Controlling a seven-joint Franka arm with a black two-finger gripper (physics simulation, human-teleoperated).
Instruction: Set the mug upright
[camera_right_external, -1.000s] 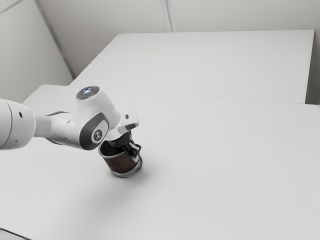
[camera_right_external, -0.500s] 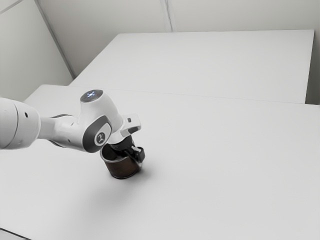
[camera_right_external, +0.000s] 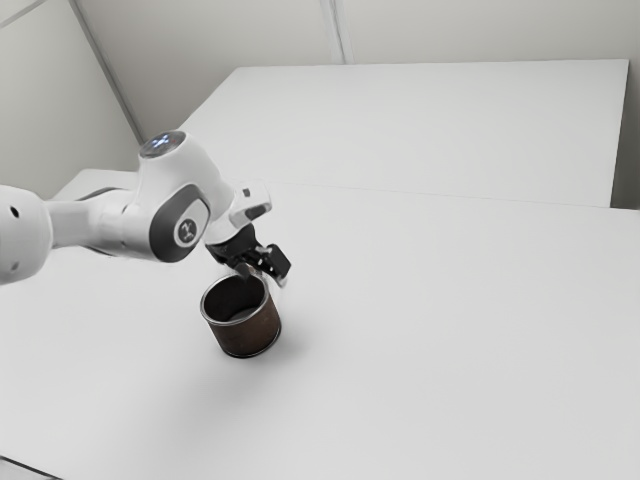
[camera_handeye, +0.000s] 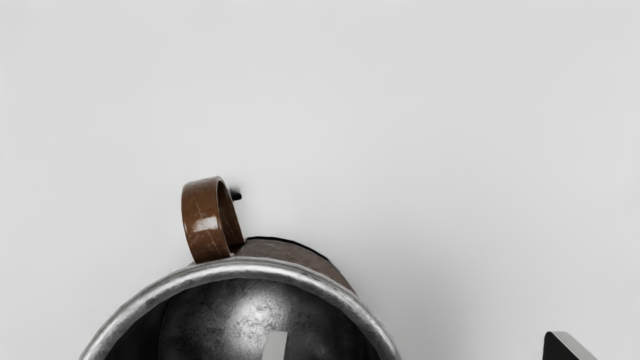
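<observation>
Standing upright under my gripper (camera_right_external: 264, 276), mug (camera_right_external: 250, 330) meets tbl (camera_right_external: 420, 350) in ext. view. Wrist view: handle (camera_handeye: 202, 220), my fingers (camera_handeye: 275, 346) wide apart.

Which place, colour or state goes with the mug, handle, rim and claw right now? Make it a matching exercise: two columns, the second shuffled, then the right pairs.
Things:
1. Mug
2. Handle
3. Rim
4. Claw

Place, colour or state:
A. silvery, circling the mouth
B. open, fingers apart
C. brown loop on the outer side
D. standing on the table, mouth up

Right pairs: 1-D, 2-C, 3-A, 4-B
</observation>
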